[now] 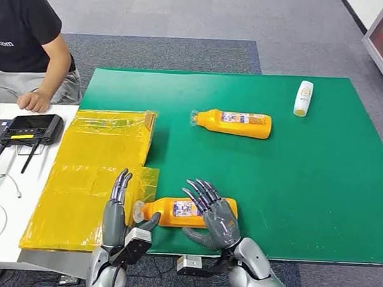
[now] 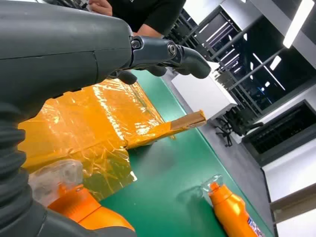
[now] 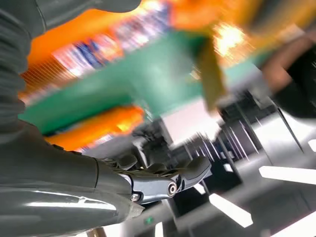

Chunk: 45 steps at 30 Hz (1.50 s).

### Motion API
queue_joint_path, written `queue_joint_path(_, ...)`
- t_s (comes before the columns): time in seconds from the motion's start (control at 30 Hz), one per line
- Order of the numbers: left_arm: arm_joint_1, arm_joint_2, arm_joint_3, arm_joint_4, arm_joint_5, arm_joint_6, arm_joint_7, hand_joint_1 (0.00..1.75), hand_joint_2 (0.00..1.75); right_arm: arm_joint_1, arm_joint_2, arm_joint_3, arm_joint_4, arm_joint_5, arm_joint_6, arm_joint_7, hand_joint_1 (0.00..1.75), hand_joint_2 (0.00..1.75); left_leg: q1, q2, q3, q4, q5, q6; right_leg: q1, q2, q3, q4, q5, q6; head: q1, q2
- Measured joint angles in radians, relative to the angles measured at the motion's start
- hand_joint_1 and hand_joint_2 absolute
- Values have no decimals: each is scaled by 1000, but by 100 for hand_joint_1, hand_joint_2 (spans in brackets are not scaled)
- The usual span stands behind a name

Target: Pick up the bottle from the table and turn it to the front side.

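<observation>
Right now the near orange bottle (image 1: 186, 210) lies on its side between both spread, empty hands, long axis crosswise, cap beside the left hand (image 1: 118, 211), body under the right hand (image 1: 214, 217), which is nearer.

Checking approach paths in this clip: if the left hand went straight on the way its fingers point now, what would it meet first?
Most likely the yellow plastic sheet. The left hand is open beside the near orange bottle's cap end, fingers pointing away from the robot over that sheet. Its height above the sheet is unclear, so it might pass over it.
</observation>
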Motion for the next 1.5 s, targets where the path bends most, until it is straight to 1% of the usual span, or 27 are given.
queue_joint_path(0.27,-10,-2,-1,11,14,0,0,0,175,-47,-6,1,87,-4,51,2,0,175,0,0,0,0,0,0,0,0,0,0,0,0,0,0)
queue_joint_path(0.5,-20,-3,-9,17,31,0,0,0,175,-69,-10,4,111,-6,103,-5,0,175,0,0,0,0,0,0,0,0,0,0,0,0,0,0)
queue_joint_path(0.6,-21,-3,-12,17,33,0,0,0,175,-83,-17,8,116,9,144,7,0,175,0,0,0,0,0,0,0,0,0,0,1,0,0,0)
queue_joint_path(0.7,-23,-3,-13,17,36,0,0,0,175,-109,-32,21,120,25,212,22,0,175,0,0,1,0,0,0,0,0,0,0,1,0,0,0)
queue_joint_path(0.87,-30,-1,-14,19,43,0,0,0,175,-166,-64,49,128,37,366,50,0,175,0,0,1,0,1,0,0,0,1,0,3,0,0,0)
queue_joint_path(1.03,-36,2,-14,20,52,0,0,0,175,-267,-96,102,152,33,568,89,0,175,0,1,3,0,3,0,0,1,2,0,4,0,0,0)
queue_joint_path(1.13,-38,3,-14,20,53,0,0,0,175,-311,-102,128,166,26,637,109,0,175,0,0,3,0,4,0,0,1,3,-1,5,1,0,0)
queue_joint_path(1.17,-38,3,-14,20,52,0,0,0,175,-323,-102,137,171,25,652,116,8,175,0,0,3,0,4,0,0,1,3,-1,5,1,0,0)
queue_joint_path(1.27,-42,3,-14,20,52,0,0,0,175,-359,-103,167,188,19,695,138,138,175,0,0,3,0,5,0,0,1,3,-1,6,1,0,0)
queue_joint_path(1.3,-42,3,-14,20,52,0,0,0,175,-371,-103,177,194,18,708,143,174,175,0,0,3,0,5,0,0,1,3,-1,6,1,0,0)
queue_joint_path(1.4,-43,3,-14,20,50,0,0,0,175,-403,-103,208,214,19,735,156,175,175,0,0,3,0,5,0,0,1,3,-1,7,0,0,0)
queue_joint_path(1.5,-43,3,-12,20,40,0,0,0,175,-430,-103,239,232,20,738,179,175,175,0,0,3,0,6,0,0,1,3,-1,7,0,0,0)
